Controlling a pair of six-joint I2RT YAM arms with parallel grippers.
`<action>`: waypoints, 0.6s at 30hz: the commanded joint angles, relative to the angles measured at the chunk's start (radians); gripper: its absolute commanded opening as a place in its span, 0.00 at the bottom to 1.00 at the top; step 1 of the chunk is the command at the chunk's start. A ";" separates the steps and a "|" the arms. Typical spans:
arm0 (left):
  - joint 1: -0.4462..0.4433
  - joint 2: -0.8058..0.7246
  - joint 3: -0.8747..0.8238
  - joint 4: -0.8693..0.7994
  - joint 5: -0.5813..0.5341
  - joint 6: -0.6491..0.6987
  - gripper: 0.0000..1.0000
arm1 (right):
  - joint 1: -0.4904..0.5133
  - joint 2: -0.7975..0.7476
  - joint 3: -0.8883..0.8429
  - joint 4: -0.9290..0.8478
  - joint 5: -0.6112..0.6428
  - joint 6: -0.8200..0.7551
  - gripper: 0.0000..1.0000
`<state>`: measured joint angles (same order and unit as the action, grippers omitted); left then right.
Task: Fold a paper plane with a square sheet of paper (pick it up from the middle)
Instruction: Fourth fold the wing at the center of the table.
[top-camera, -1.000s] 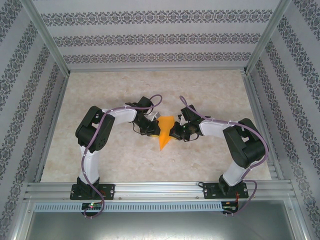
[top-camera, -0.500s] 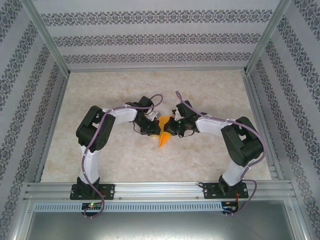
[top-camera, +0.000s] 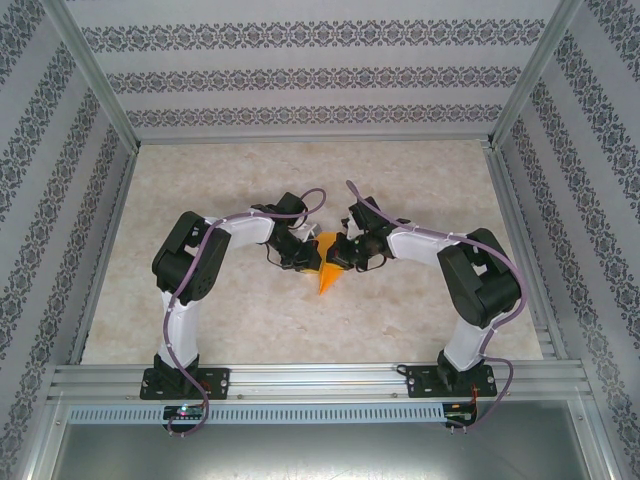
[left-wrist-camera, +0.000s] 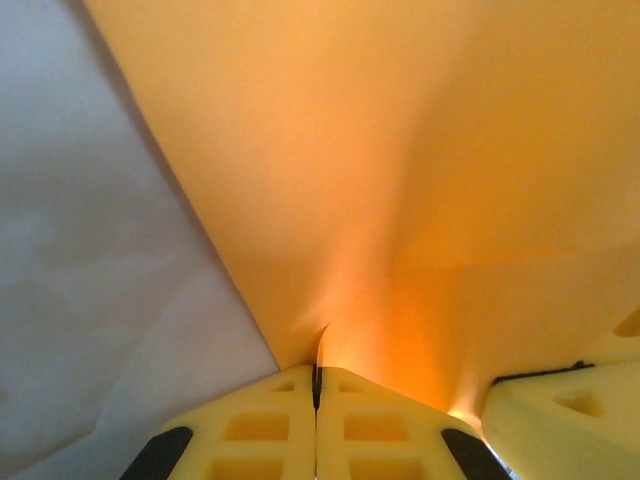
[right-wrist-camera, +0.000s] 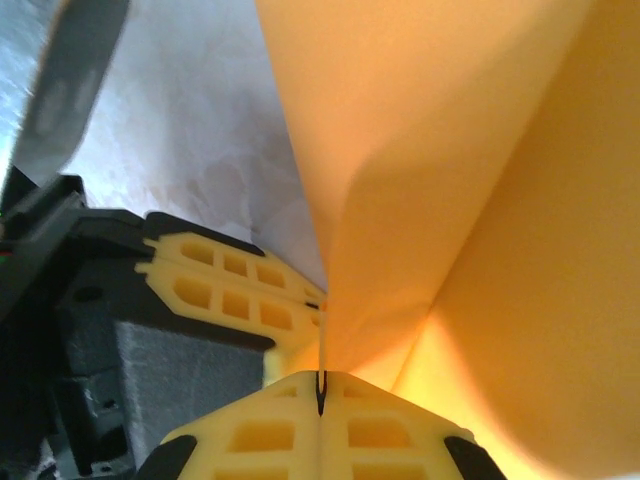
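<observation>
The paper plane, an orange sheet folded to a point, sits at mid-table between the two arms. Its tip is directed toward the near edge and its broad end is caught between the tools. The left gripper meets it from the left side. The left wrist view shows its yellow fingers pressed flat together with the paper's edge pinched in the seam, the sheet rising away above them. The right gripper meets it from the right, and the right wrist view shows that pair likewise clamped on a paper edge, with a crease running up from the pinch. The two grips sit just beside each other, and each wrist camera has the opposite tool's fingers close by in frame. From above, both wrists crowd over the broad end and hide much of it. The point projects free of both tools; whether it touches the table cannot be told. Surroundings: pale marbled surface, patterned wall panels on three sides, an aluminium rail along the near edge carrying the arm bases.
</observation>
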<state>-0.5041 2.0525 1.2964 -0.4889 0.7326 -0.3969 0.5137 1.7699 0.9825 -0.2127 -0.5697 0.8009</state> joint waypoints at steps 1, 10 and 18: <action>-0.007 0.034 -0.003 -0.030 -0.059 0.025 0.07 | 0.016 -0.013 0.018 -0.096 0.000 -0.060 0.01; -0.007 0.030 -0.003 -0.025 -0.054 0.021 0.07 | 0.027 0.012 0.035 -0.116 0.009 -0.080 0.01; -0.006 0.023 -0.025 -0.013 -0.053 0.015 0.07 | 0.021 0.041 0.045 -0.046 -0.010 -0.036 0.01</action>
<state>-0.5041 2.0525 1.2961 -0.4885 0.7330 -0.3962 0.5331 1.7950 1.0107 -0.2832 -0.5667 0.7532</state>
